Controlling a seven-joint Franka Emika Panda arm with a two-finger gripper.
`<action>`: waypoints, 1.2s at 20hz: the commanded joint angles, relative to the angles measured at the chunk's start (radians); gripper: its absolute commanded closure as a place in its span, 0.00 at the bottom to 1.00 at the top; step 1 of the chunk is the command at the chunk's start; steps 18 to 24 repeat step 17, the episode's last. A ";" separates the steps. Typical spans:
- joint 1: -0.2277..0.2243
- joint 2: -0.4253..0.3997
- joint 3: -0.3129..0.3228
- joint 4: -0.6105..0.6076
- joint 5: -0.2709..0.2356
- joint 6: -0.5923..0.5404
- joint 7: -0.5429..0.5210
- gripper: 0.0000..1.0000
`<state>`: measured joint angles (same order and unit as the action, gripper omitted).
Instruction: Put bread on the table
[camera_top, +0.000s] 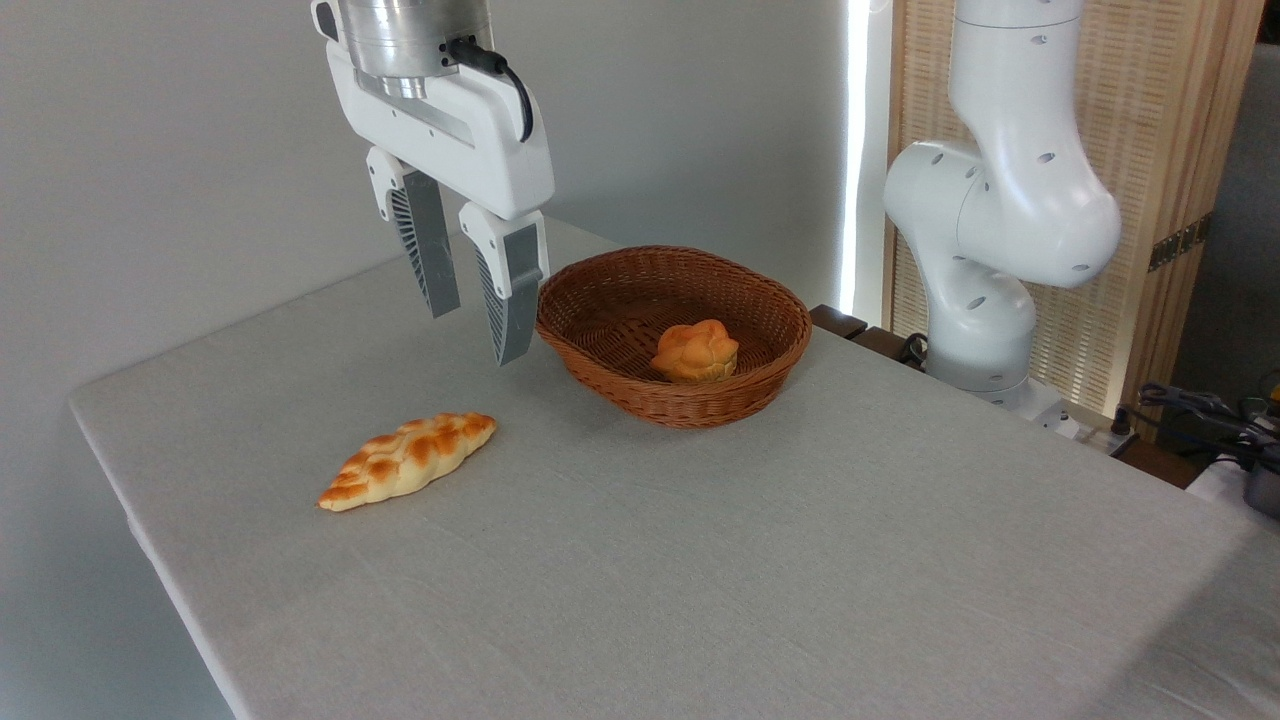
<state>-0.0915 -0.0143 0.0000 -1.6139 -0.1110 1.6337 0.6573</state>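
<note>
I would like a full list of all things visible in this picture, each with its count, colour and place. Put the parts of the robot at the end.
bread: one, golden-brown braided loaf, lying flat on the table, front left, apart from the basket.
bun: one, orange, round, inside the basket.
basket: one, brown wicker, on the table near its far edge, centre.
table: one, light grey cloth-textured top, fills most of the view.
slatted screen: one, light wood, behind the arm, upper right.
cables and gear: dark, too small to identify, right edge.
wall: pale grey, background.
robot arm: one, white, at the table's far right side.
gripper: one, white body with grey fingers, open and empty, above the table left of the basket.
</note>
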 joint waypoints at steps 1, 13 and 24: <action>-0.027 0.002 0.022 0.020 0.023 -0.029 -0.004 0.00; -0.042 0.005 0.022 0.020 0.086 -0.029 -0.015 0.00; -0.042 0.005 0.023 0.020 0.086 -0.029 -0.013 0.00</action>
